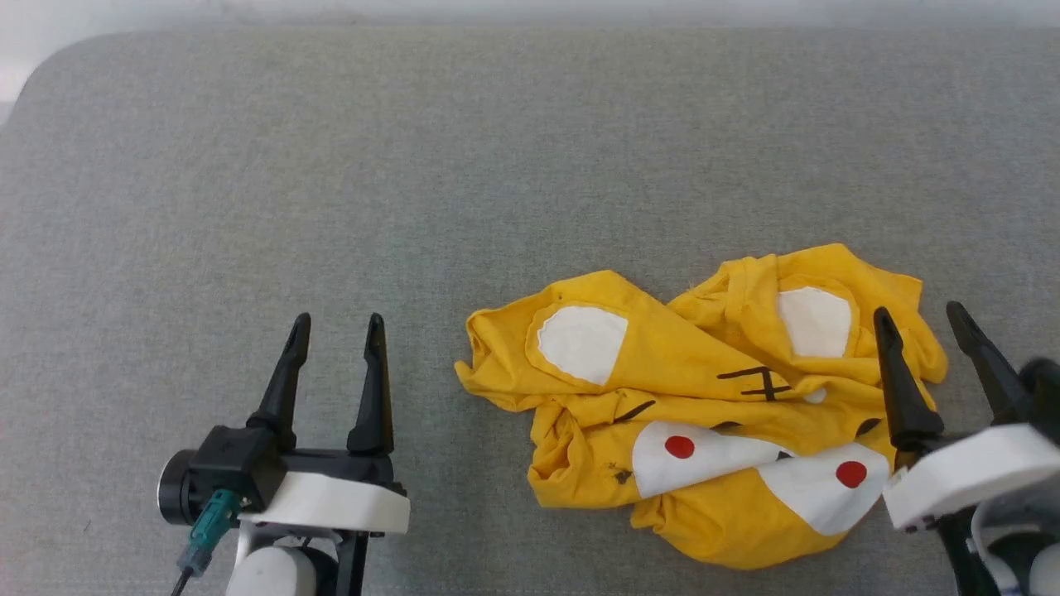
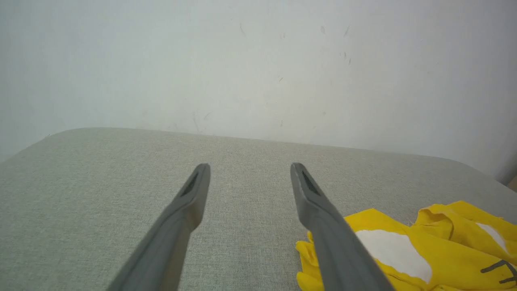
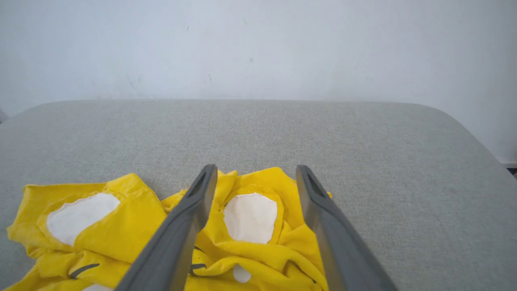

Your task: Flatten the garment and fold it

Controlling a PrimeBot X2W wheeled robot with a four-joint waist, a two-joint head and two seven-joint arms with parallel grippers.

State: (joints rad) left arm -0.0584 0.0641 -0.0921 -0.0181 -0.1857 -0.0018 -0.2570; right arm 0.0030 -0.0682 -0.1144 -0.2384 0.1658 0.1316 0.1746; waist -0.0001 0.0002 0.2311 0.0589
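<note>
The garment (image 1: 687, 397), a bright yellow T-shirt with white patches, red dots and black stripes, lies crumpled on the grey surface at the lower right of the head view. My right gripper (image 1: 922, 316) stands open over its right edge, fingers apart with nothing between them. In the right wrist view, the garment (image 3: 250, 218) bunches under and between the spread fingers (image 3: 190, 214). My left gripper (image 1: 338, 321) is open to the left of the shirt, apart from it. The left wrist view has the garment (image 2: 404, 254) at the lower right, behind the right finger (image 2: 323, 218).
The grey fabric-covered table (image 1: 414, 165) stretches wide behind and left of the shirt. A pale wall (image 3: 258, 48) rises past its far edge. The table's rounded corners (image 3: 452, 117) show at the back.
</note>
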